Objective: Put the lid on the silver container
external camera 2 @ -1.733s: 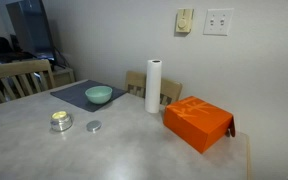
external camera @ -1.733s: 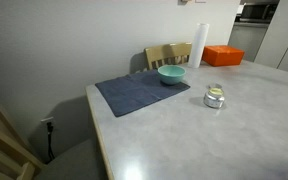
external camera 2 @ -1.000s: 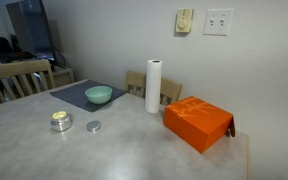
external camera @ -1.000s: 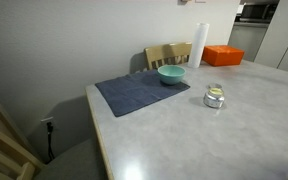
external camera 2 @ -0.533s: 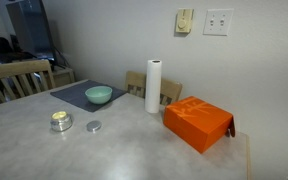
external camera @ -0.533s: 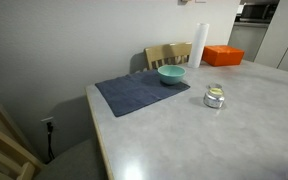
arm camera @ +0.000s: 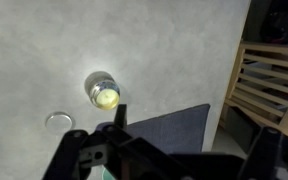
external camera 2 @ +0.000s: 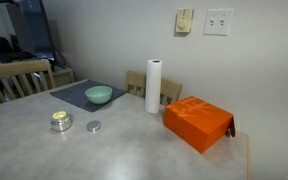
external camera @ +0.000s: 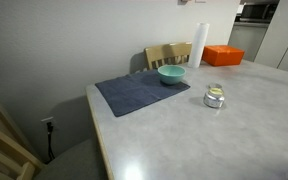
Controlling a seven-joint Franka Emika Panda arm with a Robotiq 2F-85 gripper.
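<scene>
Silver container [arm camera: 104, 92]: small round shiny metal pot, upright on the grey counter [external camera: 184, 140], mouth uncovered, with a yellowish glint inside in the wrist view. It stands below and ahead of the hand [arm camera: 174, 160], toward the picture-left finger, clear of both fingers. Seen also in both exterior views [external camera: 214, 97] [external camera 2: 60, 121]. Lid [arm camera: 58, 122]: flat round silver disc, lying on the counter just beside the container without touching it, farther from the hand's picture-left finger [arm camera: 72, 152] than the container is; seen in an exterior view [external camera 2: 94, 127]. Hand: dark, high above the counter, its two fingers spread wide with nothing between them; shown in the wrist view and just at the edge of an exterior view. Blue-grey mat [arm camera: 174, 125]: flat on the counter directly under the fore part of the hand, its corner near the container. Teal bowl [external camera: 171, 74]: on the mat's far edge, apart from the container. Paper towel roll [external camera 2: 154, 86]: upright, beyond the bowl. Orange box [external camera 2: 197, 122]: closed, well apart from the container. Wooden chair [arm camera: 269, 80]: off the counter's edge, toward the hand's picture-right finger.
</scene>
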